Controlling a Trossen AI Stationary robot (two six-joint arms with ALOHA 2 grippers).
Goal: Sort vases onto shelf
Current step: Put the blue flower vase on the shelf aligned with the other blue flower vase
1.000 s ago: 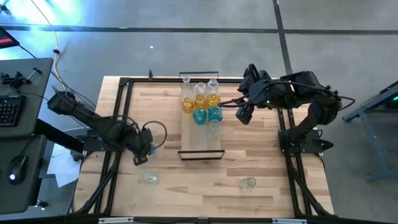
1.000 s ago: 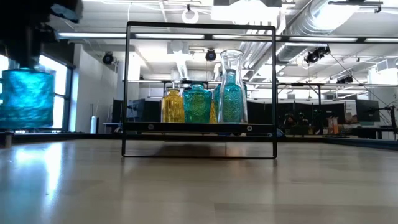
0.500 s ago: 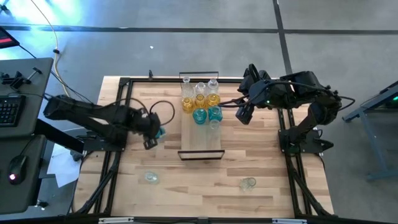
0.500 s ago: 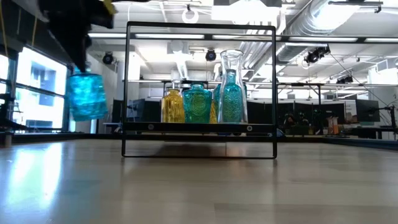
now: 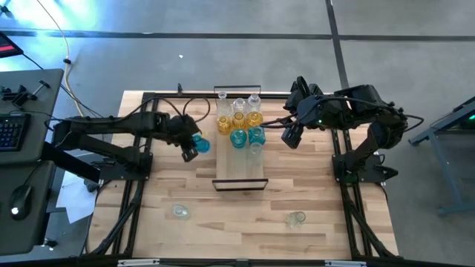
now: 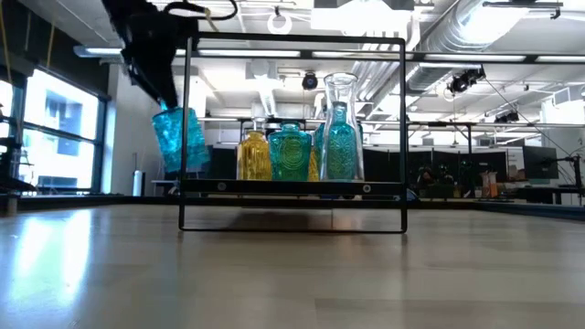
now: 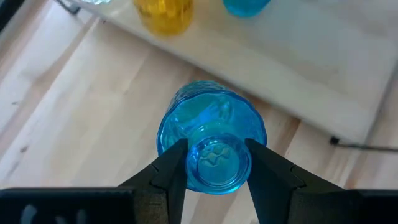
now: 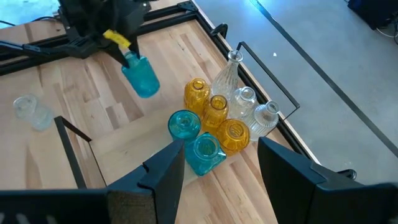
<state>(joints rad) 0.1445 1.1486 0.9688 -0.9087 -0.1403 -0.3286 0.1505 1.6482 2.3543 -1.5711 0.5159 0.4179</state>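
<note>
My left gripper [image 5: 191, 149] is shut on a teal-blue vase [image 5: 200, 143], held in the air just left of the shelf [image 5: 240, 167]. The shelf is a narrow light-wood board with a black frame. Several vases [image 5: 239, 122], clear, amber and teal, stand on their bases at its far end. In the low view the held vase [image 6: 180, 139] hangs beside the shelf's left frame post. My right gripper [image 5: 289, 136] is open, high above the table to the right of the shelf, with nothing between its fingers. My left gripper pinches the teal vase's neck [image 7: 217, 163], just below the mouth, between its two fingers [image 7: 171, 168], one on each side. The fingers slant down from the table's left. The vase hangs below them, tilted, its belly [image 7: 211, 121] toward the shelf, clear of the table.
Two clear vases are loose on the near part of the table, one at the left [image 5: 180, 211] and one at the right [image 5: 296, 219]. The near half of the shelf board is bare. Black frame rails [image 5: 137, 200] run along the table's sides.
My left gripper has swung from the table's near left toward the far edge and right, up to the shelf's left side, turning as it went. The teal vase has travelled with it, clear of the table, and now hangs tilted.
</note>
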